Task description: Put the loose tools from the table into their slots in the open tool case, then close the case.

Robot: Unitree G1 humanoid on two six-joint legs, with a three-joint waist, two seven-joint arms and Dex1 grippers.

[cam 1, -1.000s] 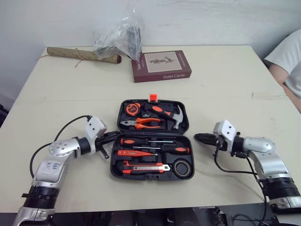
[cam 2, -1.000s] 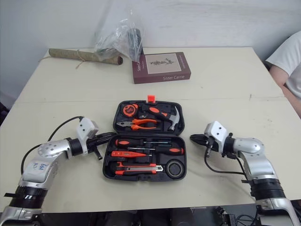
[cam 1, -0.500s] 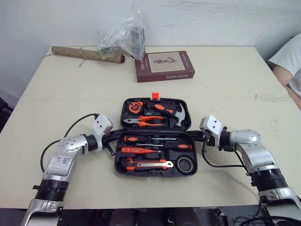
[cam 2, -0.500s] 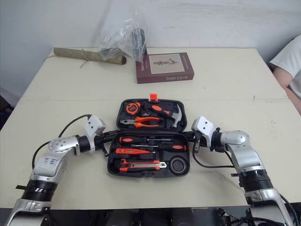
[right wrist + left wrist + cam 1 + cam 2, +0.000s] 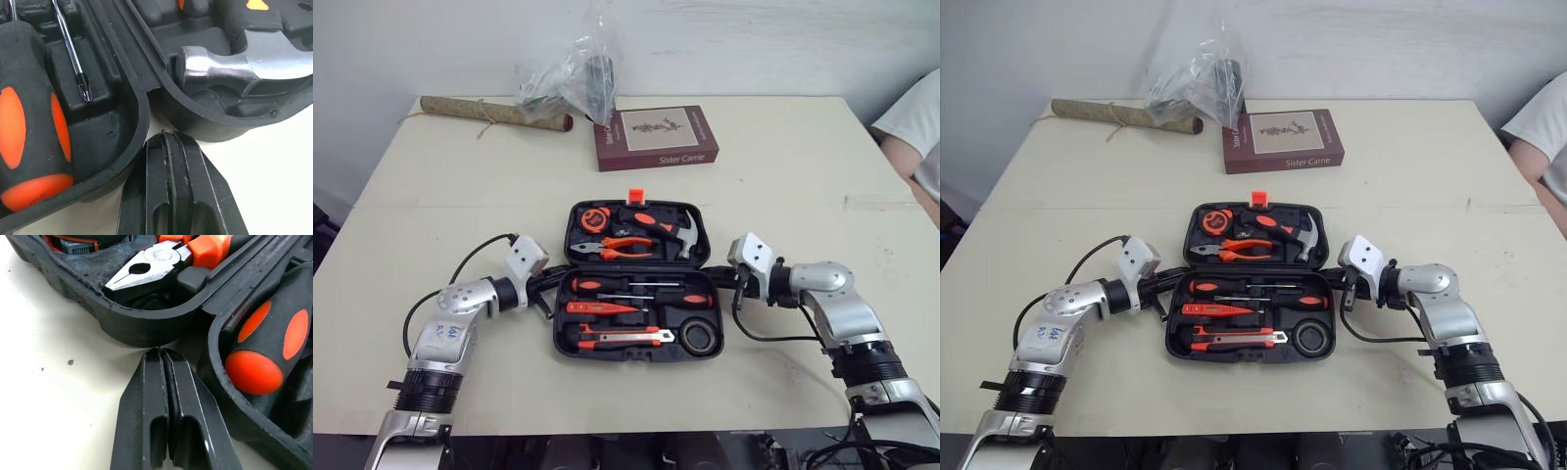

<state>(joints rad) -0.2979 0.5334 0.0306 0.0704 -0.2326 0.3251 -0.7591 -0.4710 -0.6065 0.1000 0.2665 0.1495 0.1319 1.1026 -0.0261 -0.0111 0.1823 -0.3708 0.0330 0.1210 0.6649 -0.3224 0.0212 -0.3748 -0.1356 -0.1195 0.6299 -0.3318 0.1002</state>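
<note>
The moulded black plastic tool case [image 5: 636, 355] lies open mid-table [image 5: 783, 176]. Its 2 halves hold steel pliers [image 5: 146, 269], a hammer [image 5: 234, 68], orange-grip screwdrivers [image 5: 636, 287] and a tape roll [image 5: 702, 338]. The left gripper [image 5: 164, 363] and right gripper [image 5: 168, 142], both clenched empty, point at its hinge notches.

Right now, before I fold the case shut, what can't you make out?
- Contents of the plastic bag: head views, crumpled film hides them.
- Whether the left gripper and right gripper, both shut, touch the tool case: wrist views, tips hide the contact.
- Whether every slot is filled: head views, too small.
- The person: cut off by right edge.
</note>
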